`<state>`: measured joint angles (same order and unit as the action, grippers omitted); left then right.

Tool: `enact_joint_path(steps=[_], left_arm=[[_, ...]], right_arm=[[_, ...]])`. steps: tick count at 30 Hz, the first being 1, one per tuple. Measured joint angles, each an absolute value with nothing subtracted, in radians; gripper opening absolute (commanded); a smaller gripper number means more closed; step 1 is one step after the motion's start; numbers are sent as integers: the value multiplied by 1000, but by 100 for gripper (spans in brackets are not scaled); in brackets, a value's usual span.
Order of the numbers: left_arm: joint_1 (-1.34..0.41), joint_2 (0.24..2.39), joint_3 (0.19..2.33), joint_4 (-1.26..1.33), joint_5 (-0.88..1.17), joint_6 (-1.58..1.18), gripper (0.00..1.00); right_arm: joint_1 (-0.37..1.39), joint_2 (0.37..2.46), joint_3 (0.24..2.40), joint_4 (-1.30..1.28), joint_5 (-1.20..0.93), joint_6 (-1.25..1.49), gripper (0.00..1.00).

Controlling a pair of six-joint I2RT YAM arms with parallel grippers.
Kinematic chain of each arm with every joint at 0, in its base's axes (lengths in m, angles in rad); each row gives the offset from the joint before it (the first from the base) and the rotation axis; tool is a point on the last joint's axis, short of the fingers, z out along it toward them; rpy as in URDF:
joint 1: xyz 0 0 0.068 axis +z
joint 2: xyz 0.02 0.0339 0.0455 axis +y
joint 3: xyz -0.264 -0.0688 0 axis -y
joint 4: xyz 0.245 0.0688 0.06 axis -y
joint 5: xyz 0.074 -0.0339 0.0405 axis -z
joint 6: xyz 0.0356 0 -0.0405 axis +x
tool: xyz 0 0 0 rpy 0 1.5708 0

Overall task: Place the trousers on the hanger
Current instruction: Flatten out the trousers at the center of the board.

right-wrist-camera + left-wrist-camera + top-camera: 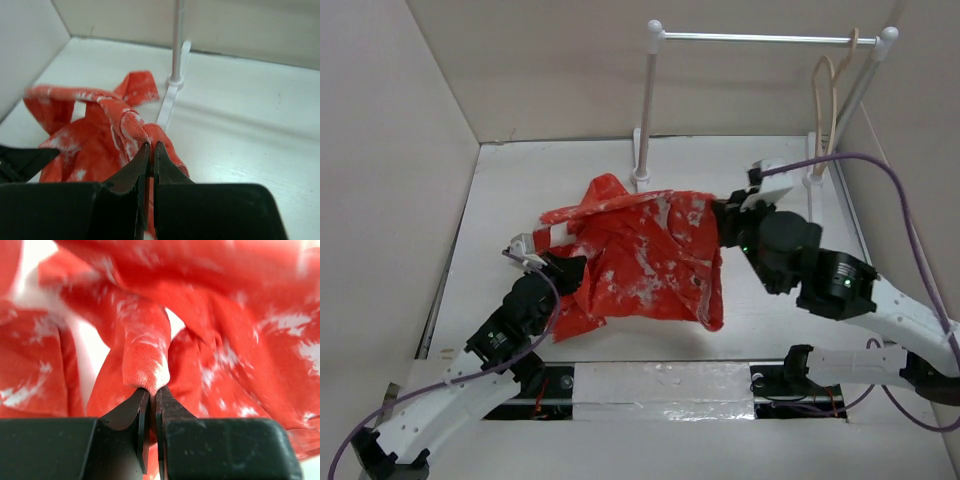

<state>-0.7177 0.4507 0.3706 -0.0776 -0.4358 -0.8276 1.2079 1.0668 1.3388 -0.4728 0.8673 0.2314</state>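
The orange-red trousers (640, 260) with white blotches hang bunched between my two grippers over the middle of the table. My left gripper (575, 272) is shut on a fold at their left side, which shows in the left wrist view (145, 365) pinched between the jaws (152, 392). My right gripper (725, 222) is shut on their right edge; the right wrist view shows the cloth (135, 127) clamped at the fingertips (151, 147). The pale beige hanger (827, 95) hangs by its hook at the right end of the rail, apart from the trousers.
A white rack stands at the back with a metal rail (760, 38), a left post (647, 100) and a right post (860, 90). The left post's base (172, 90) is just behind the cloth. Side walls close the table left and right.
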Motion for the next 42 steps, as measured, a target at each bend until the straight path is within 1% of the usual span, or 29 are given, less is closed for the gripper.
enact_joint_path(steps=[2, 4, 8, 9, 10, 12, 13, 14, 15, 17, 18, 19, 21, 22, 23, 24, 25, 26, 27, 28, 31, 36, 38, 39, 42], left_arm=[[-718, 388, 381, -89, -401, -803, 0], [-717, 390, 389, -86, -344, -776, 0], [-739, 522, 379, -3, -178, -752, 0], [-762, 574, 369, 47, -144, -751, 9], [-791, 626, 359, 88, -120, -752, 27], [-899, 749, 350, 173, -118, -752, 53], [-962, 816, 350, 218, -116, -753, 72], [-1026, 889, 355, 250, -121, -749, 75], [-1082, 960, 373, 267, -129, -752, 76], [-1163, 1106, 442, 276, -136, -746, 76], [-1187, 1164, 480, 277, -149, -744, 76], [-1203, 1206, 514, 280, -165, -741, 76], [-1220, 1225, 545, 290, -211, -741, 76], [-1222, 1207, 545, 292, -240, -744, 76], [-1222, 1163, 541, 278, -290, -752, 76], [-1222, 1140, 538, 273, -312, -757, 76], [-1222, 1093, 529, 270, -356, -771, 76], [-1221, 1039, 519, 256, -404, -791, 76], [-1217, 988, 506, 240, -445, -812, 76], [-1209, 931, 488, 223, -488, -842, 76], [-1138, 776, 414, 146, -590, -966, 75], [-921, 604, 266, 15, -637, -1110, 75], [-830, 543, 220, -17, -624, -1131, 73], [-778, 519, 205, -27, -610, -1134, 73], [-653, 484, 188, -43, -548, -1126, 70]], right_arm=[[1128, 1013, 1353, -484, 853, 232, 0], [979, 971, 1338, -485, 808, 236, 0], [664, 942, 1231, -483, 724, 254, 0], [599, 945, 1202, -481, 699, 260, 0], [544, 957, 1177, -481, 677, 268, 0], [426, 1005, 1134, -479, 635, 284, 0], [379, 1032, 1119, -478, 614, 292, 4], [336, 1063, 1105, -476, 596, 301, 8], [301, 1092, 1097, -475, 582, 312, 22], [254, 1147, 1095, -467, 569, 329, 43], [248, 1163, 1095, -463, 569, 342, 63], [250, 1171, 1095, -463, 571, 356, 71], [283, 1164, 1095, -458, 577, 363, 82], [311, 1151, 1092, -447, 577, 363, 82], [345, 1127, 1079, -424, 578, 363, 78], [384, 1097, 1064, -408, 574, 361, 72], [429, 1060, 1040, -381, 561, 361, 61], [473, 1028, 1016, -358, 548, 356, 43], [519, 997, 988, -332, 534, 354, 11], [561, 973, 960, -308, 520, 351, 0], [706, 953, 884, -244, 483, 352, 0], [898, 1068, 839, -198, 432, 336, 1], [954, 1121, 838, -193, 408, 336, 6], [977, 1141, 836, -190, 400, 338, 15], [1052, 1177, 817, -170, 398, 350, 29]])
